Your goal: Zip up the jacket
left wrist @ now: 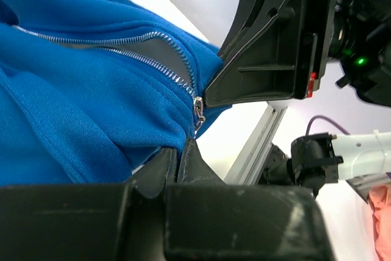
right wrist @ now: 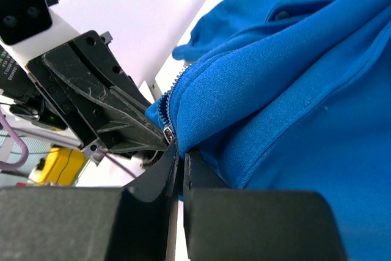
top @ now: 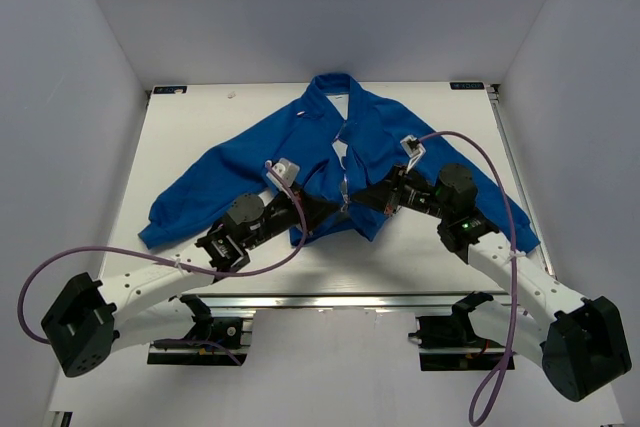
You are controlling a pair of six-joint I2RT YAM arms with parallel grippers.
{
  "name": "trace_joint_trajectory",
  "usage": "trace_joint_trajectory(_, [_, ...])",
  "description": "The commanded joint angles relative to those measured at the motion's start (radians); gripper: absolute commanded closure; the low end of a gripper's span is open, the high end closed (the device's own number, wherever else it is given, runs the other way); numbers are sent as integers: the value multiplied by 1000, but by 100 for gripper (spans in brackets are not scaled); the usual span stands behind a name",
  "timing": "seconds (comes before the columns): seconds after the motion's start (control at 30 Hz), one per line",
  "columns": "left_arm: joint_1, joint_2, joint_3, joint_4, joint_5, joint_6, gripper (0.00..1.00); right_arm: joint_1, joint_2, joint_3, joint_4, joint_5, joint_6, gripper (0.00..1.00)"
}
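Jacket (top: pixel 290 142) is showing plain bright blue throughout, with no print. Its lining (top: pixel 340 154), toward 12 o'clock from the claws, is showing white. Zipper (left wrist: pixel 162 59) is presenting silver metal teeth on blue tape. Table (top: pixel 200 112) is reading plain white. Left claw (left wrist: pixel 183 157) and right claw (right wrist: pixel 181 160) are both showing matt black. Arm links (top: pixel 150 287) are appearing white with black joints. Cables (top: pixel 40 282) are running purple. A green light (left wrist: pixel 360 61) is glowing on the right arm. Enclosure walls (top: pixel 60 97) are appearing pale grey.
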Motion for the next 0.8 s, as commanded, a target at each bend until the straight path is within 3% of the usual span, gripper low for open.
trace_joint_trajectory(0.0, [-11, -22, -26, -240, 27, -1, 100, -61, -27, 94, 36, 87, -14, 100])
trace_joint_trajectory(0.07, [-11, 1, 17, -271, -12, -22, 100, -61, -24, 91, -109, 35, -66, 100])
trace_joint_trajectory(0.27, [-11, 57, 59, -270, 31, -70, 100, -61, -67, -18, -213, 65, -137, 99])
trace_joint_trajectory(0.37, [-11, 71, 71, -314, 34, -59, 100, -61, -58, -6, -222, 79, -134, 95])
trace_joint_trajectory(0.57, [-11, 154, 163, -451, 28, -81, 100, -61, 71, 86, -417, 96, -187, 89])
trace_joint_trajectory(0.67, [-11, 182, 196, -500, 11, -122, 100, -61, 111, 158, -562, 116, -260, 82])
trace_joint_trajectory(0.77, [-11, 188, 229, -532, -13, -141, 100, -61, 88, 166, -589, 145, -283, 68])
